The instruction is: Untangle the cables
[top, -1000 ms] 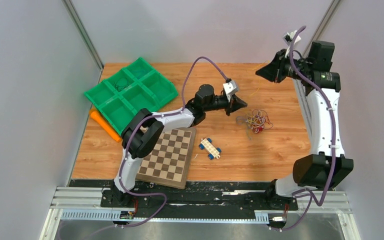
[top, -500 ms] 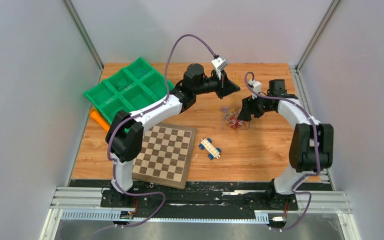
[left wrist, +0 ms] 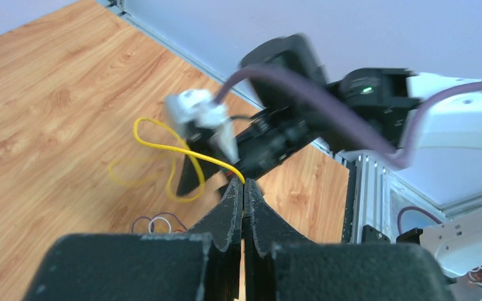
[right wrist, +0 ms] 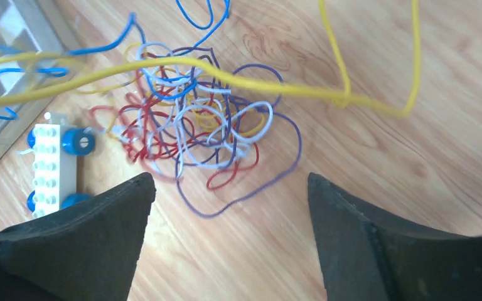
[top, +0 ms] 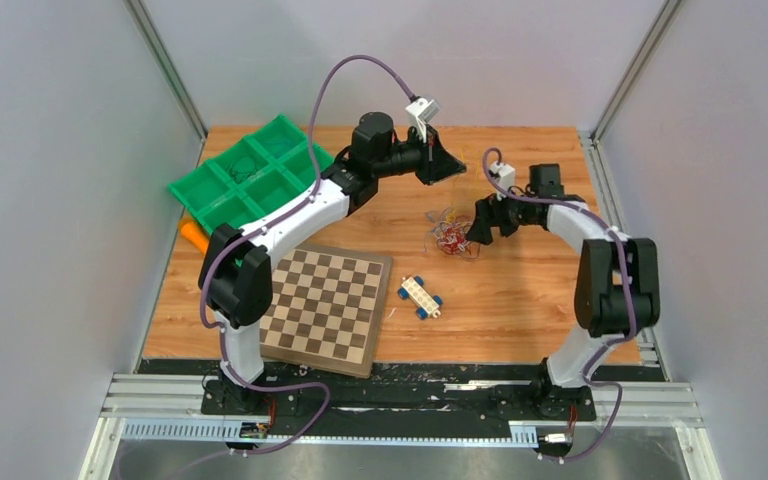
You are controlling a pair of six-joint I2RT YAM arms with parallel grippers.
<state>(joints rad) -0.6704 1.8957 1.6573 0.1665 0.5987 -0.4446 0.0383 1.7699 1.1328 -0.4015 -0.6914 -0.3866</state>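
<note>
The cables form a knotted clump of red, white, blue and purple strands lying on the wooden table. One yellow cable rises out of it, and my left gripper is shut on its end. That left gripper hangs above and behind the clump. In the right wrist view the yellow cable hangs slack across the clump. My right gripper stands open just short of the clump, nothing between its fingers; in the top view the right gripper sits at the clump's right side.
A small white toy car with blue wheels lies in front of the clump. A chessboard lies to its left. A green compartment tray and an orange piece sit at the back left.
My right arm came down from high on the right to the clump, and its jaws opened. My left gripper moved back and left with the yellow cable, dragging the clump leftwards.
</note>
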